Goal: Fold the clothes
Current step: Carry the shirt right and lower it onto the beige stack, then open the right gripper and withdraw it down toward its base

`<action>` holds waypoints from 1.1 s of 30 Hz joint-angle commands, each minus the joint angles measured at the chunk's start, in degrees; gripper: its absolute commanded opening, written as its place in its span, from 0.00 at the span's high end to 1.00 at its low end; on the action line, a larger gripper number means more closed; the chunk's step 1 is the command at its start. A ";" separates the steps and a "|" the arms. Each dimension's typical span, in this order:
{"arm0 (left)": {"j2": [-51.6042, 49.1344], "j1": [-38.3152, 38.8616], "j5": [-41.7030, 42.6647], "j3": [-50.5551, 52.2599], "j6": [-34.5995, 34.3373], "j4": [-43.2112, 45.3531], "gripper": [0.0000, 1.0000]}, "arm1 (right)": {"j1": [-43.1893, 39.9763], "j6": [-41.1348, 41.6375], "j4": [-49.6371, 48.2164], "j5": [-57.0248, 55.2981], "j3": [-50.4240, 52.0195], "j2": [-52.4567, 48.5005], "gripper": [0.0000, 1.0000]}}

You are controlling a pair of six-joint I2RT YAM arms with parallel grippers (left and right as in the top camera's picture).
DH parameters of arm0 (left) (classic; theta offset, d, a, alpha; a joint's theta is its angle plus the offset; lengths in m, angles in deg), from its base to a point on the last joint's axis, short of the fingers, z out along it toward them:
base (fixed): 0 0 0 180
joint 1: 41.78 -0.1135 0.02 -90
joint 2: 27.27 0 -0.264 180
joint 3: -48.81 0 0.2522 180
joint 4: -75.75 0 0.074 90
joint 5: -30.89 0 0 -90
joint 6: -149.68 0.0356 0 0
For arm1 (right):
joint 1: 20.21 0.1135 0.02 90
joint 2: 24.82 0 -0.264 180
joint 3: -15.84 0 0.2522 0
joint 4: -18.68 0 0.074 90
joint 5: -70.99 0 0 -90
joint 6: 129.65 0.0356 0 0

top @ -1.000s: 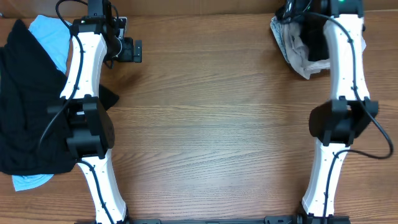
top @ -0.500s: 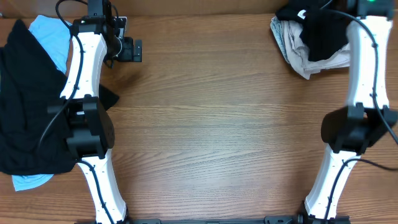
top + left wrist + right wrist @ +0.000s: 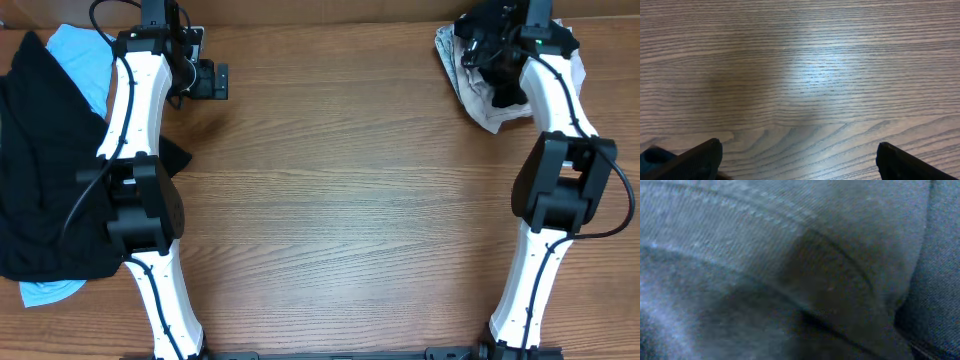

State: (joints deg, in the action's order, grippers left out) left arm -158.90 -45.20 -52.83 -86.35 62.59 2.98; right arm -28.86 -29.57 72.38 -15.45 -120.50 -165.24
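A large black garment (image 3: pixel 40 170) lies heaped at the table's left edge over a light-blue piece (image 3: pixel 85 55). At the far right corner a beige and pale piece (image 3: pixel 482 108) lies crumpled under another black garment (image 3: pixel 503 92). My left gripper (image 3: pixel 207 80) hovers open and empty over bare wood; in the left wrist view (image 3: pixel 800 161) its two fingertips are set wide apart. My right gripper (image 3: pixel 497 50) is down in the far-right pile. In the right wrist view, dark fabric (image 3: pixel 790 255) fills the frame and hides the fingers.
A corner of light-blue cloth (image 3: pixel 45 291) pokes out under the black heap at the front left. The wooden table (image 3: pixel 340 200) spans the space between the two arms. The back edge of the table runs just behind both piles.
My right arm swung out to the right, then came back and dropped its gripper onto the black garment in the far-right pile. The left arm has not moved.
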 commanded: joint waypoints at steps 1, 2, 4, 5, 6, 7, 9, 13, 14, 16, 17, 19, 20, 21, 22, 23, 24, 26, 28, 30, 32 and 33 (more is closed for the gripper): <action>0.48 -0.31 0.79 -0.13 -0.79 0.17 0.00 | -3.76 4.33 6.14 4.52 0.11 -1.07 0.00; 0.48 -0.31 0.79 -0.13 -0.79 0.17 0.00 | -4.17 4.33 7.15 5.60 -1.49 0.07 0.00; 0.48 -0.31 0.83 -0.13 -0.79 0.22 0.00 | -4.98 4.31 9.53 7.15 -5.53 2.80 0.00; 0.48 -0.31 0.79 -0.13 -0.79 0.55 0.00 | -5.53 4.31 12.41 7.26 -10.43 5.57 0.00; 0.48 -0.31 0.79 -0.13 -0.79 0.55 0.00 | -5.70 4.31 14.01 7.26 -13.20 6.91 0.00; 0.48 -0.31 0.79 -0.13 -0.79 0.55 0.00 | -5.86 4.28 15.63 7.26 -15.93 8.11 0.00; 0.48 -0.31 0.79 -0.13 -0.79 0.55 0.00 | -5.97 3.17 19.69 7.30 -22.71 11.13 0.00; 0.48 -0.31 0.79 -0.13 -0.79 0.55 0.00 | -5.70 3.23 28.26 7.30 -32.89 16.83 0.00; 0.48 -0.31 0.79 -0.13 -0.79 0.55 0.00 | -5.51 3.37 31.06 7.34 -35.34 18.62 0.00; 0.48 -0.31 0.79 -0.13 -0.79 0.55 0.00 | -5.09 3.72 35.43 9.03 -38.73 21.68 0.00; 0.48 -0.31 0.79 -0.13 -0.79 0.55 0.00 | -4.74 3.72 37.46 11.30 -40.28 23.43 0.00; 0.48 -0.31 0.79 -0.13 -0.79 0.57 0.00 | -3.96 3.72 40.15 18.93 -42.27 26.84 0.00; 0.48 -0.31 0.79 -0.13 -0.79 0.55 0.00 | -3.52 3.69 40.44 22.75 -42.66 28.28 0.00; 0.48 -0.31 0.79 -0.13 -0.79 0.55 0.00 | -3.04 3.69 40.26 26.23 -42.73 29.70 0.00; 0.48 -0.31 0.79 -0.13 -0.79 0.55 0.00 | -2.49 3.67 40.28 29.62 -42.73 31.23 0.00; 0.48 -0.31 0.79 -0.13 -0.76 0.55 0.00 | -1.99 3.67 40.35 31.54 -42.73 32.52 0.00; 0.48 -0.31 0.79 -0.13 -0.79 0.55 0.00 | -1.57 3.67 40.35 32.20 -42.73 33.77 0.00; 0.48 -0.31 0.79 -0.13 -0.79 0.55 0.00 | -1.27 3.67 40.35 32.15 -42.73 35.41 0.00; 0.48 -0.31 0.79 -0.13 -0.79 0.55 0.00 | -1.27 3.67 40.35 32.15 -42.73 36.50 0.00; 0.48 -0.31 0.79 -0.13 -0.79 0.57 0.00 | -1.27 3.67 40.35 32.15 -42.73 36.92 0.00; 0.48 -0.31 0.79 -0.13 -0.79 0.55 0.00 | -1.27 3.67 40.35 32.15 -42.71 36.92 0.00; 0.48 -0.31 0.79 -0.13 -0.79 0.55 0.00 | -1.27 3.65 40.39 32.15 -42.64 36.81 0.00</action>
State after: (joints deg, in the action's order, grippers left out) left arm -158.90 -45.20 -52.65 -86.35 62.59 3.33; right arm -29.97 -26.14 112.67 15.30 -163.78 -127.23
